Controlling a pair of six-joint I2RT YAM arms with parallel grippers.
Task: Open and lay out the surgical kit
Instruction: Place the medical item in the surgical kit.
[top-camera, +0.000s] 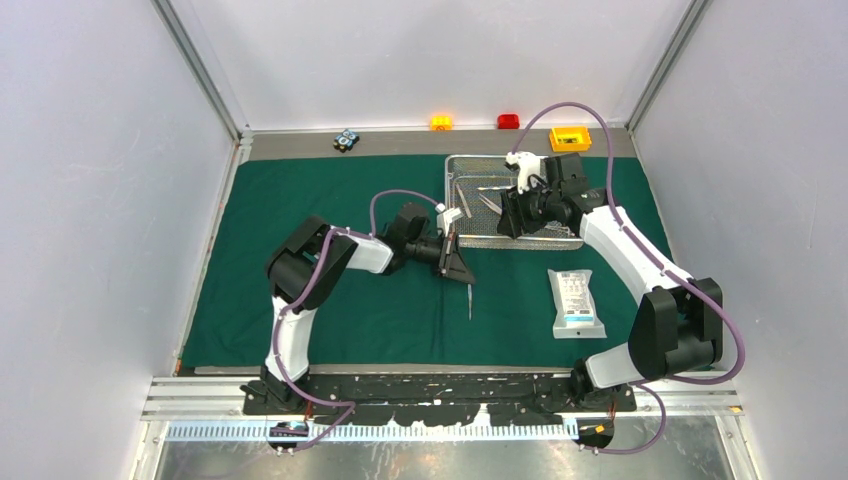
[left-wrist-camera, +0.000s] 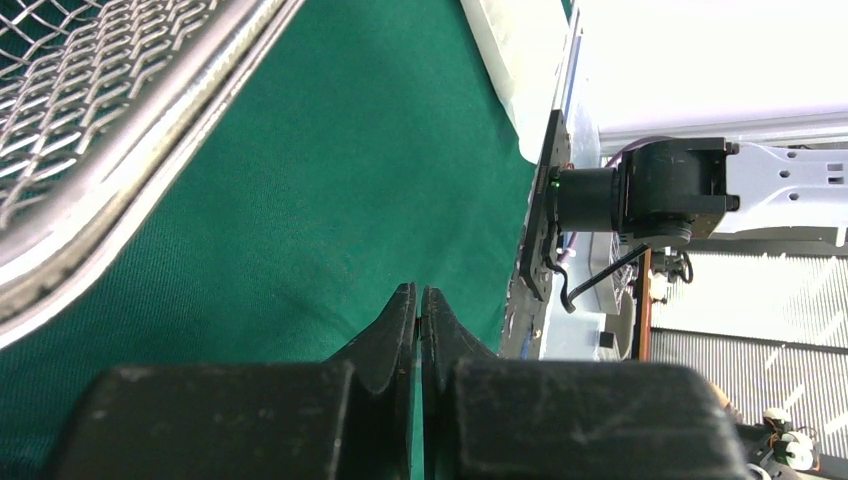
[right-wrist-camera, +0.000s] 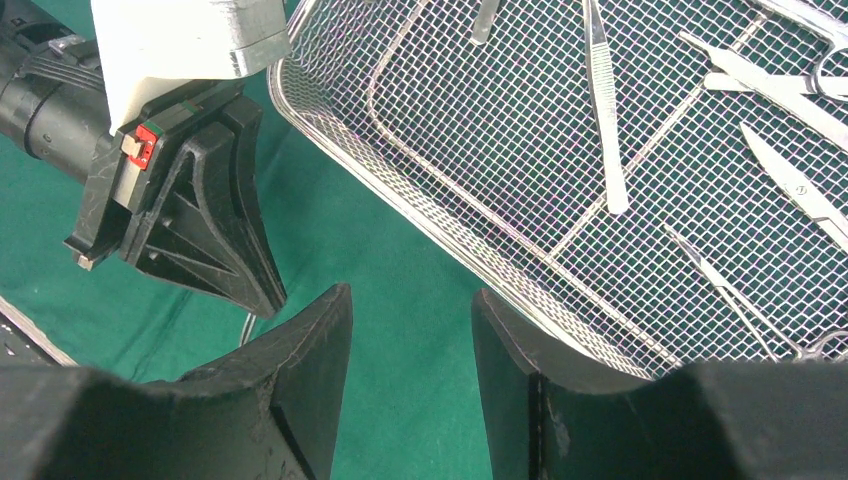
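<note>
The dark green drape (top-camera: 330, 300) lies spread flat on the table. On its far right part stands the wire-mesh tray (top-camera: 480, 235), with forceps (right-wrist-camera: 605, 110) and scissors (right-wrist-camera: 800, 85) inside. A flat white pouch (top-camera: 575, 303) rests on the drape in front of the tray. My left gripper (top-camera: 466, 277) is shut, its tips at the upper end of a slim silver instrument (top-camera: 470, 303) lying on the cloth; whether it pinches it does not show. My right gripper (right-wrist-camera: 412, 295) is open over the cloth at the tray's near left rim (right-wrist-camera: 420, 215), nothing between its fingers.
A yellow box (top-camera: 570, 138), a red block (top-camera: 509, 121), an orange block (top-camera: 441, 122) and a small dark object (top-camera: 346, 140) sit along the back edge beyond the drape. White walls close in both sides and the back. The two grippers are close together.
</note>
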